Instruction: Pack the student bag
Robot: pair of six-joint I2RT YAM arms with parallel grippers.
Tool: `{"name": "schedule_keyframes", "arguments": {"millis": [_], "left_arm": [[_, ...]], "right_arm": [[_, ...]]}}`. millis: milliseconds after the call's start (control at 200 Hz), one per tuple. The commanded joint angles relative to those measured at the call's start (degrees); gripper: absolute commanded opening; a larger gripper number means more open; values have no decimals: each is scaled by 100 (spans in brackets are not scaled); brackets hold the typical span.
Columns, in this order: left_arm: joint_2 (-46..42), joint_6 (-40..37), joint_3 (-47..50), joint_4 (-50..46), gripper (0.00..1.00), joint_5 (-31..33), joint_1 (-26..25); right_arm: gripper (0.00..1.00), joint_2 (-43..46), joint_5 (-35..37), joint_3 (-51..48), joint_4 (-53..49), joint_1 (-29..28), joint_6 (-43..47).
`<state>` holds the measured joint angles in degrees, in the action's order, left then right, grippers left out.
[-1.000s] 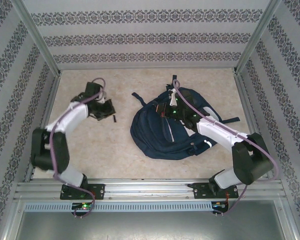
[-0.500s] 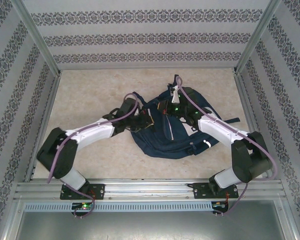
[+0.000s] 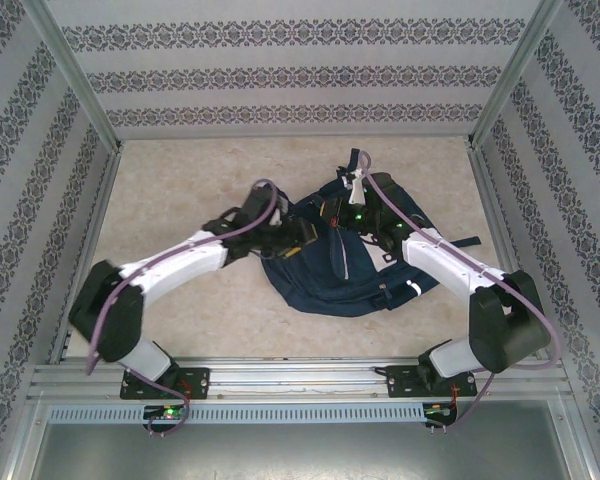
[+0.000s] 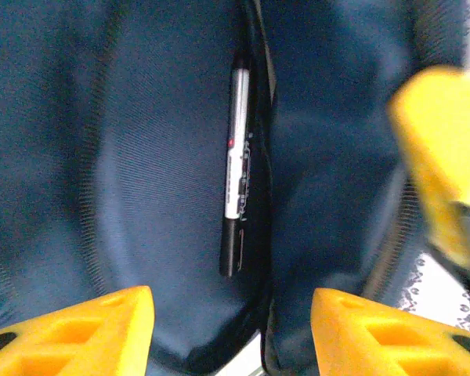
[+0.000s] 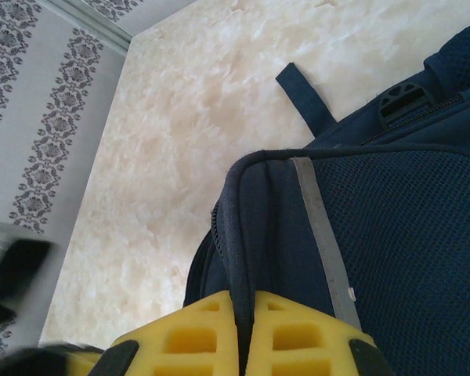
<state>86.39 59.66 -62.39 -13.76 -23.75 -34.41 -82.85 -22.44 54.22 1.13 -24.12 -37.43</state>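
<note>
Inside the student bag, a pen is packed, freed by the newly parted, empty left gripper; the rim is clamped by the right gripper.

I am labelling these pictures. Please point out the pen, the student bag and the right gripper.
pen [image 4: 236,168]: left wrist view, on its silver barrel.
student bag [image 3: 322,285]: top external view, on the navy fabric near its front.
right gripper [image 5: 244,313]: right wrist view, between the yellow fingertips pinching the bag's rim.
</note>
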Motion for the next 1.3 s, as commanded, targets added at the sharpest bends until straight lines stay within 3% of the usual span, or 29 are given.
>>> {"name": "schedule_keyframes", "arguments": {"millis": [0, 170, 270, 355, 425, 500, 575, 660, 744, 844, 924, 1129, 1214, 1294], "left_arm": [[-596, -950, 135, -1329, 57, 25, 671], [-454, -2151, -305, -1705, 66, -267, 1741], [68, -3080, -900, -1918, 66, -252, 1862], [591, -3518, -1273, -1887, 67, -599, 1863], [1090, -3675, -1627, -1985, 67, -1032, 1854], [1627, -3994, -2050, -2180, 67, -1550, 1782], [2091, -4201, -2406, -2426, 68, -1520, 1607], [2500, -4387, -2671, -2656, 67, -1493, 1291], [2676, -4610, -2649, -2783, 67, -1101, 929], [2680, -4625, -2271, -2726, 65, -878, 714], [2505, -4331, -1683, -2489, 63, -852, 673], [1387, -3964, -9, -2193, 61, -583, 670], [835, -3718, 612, -2046, 61, -682, 657], [337, -3370, 1134, -1787, 61, -825, 584]], "right_arm": [[0, 138, -368, 79, 160, 10, 482], [0, -66, -1659, 453, -201, -369, 2053], [0, -121, -2591, 626, -912, -660, 3205], [0, -66, -2587, 652, -1793, -1014, 4152], [23, 8, -2022, 606, -2270, -1298, 4370], [36, 307, -734, 341, -2345, -1435, 3737], [52, 843, 1034, -4, -2464, -1406, 2286], [52, 1606, 2732, -441, -3198, -1265, 210], [45, 2436, 3226, -1168, -3486, -1097, -1490], [37, 3086, 3188, -2103, -3173, -900, -2662], [37, 3062, 3075, -2388, -2916, -723, -2686], [29, 1810, 1444, -2273, -742, 107, -371], [26, 945, 713, -1878, 36, 311, 435], [27, -25, 53, -1091, 154, 351, 996]]}}
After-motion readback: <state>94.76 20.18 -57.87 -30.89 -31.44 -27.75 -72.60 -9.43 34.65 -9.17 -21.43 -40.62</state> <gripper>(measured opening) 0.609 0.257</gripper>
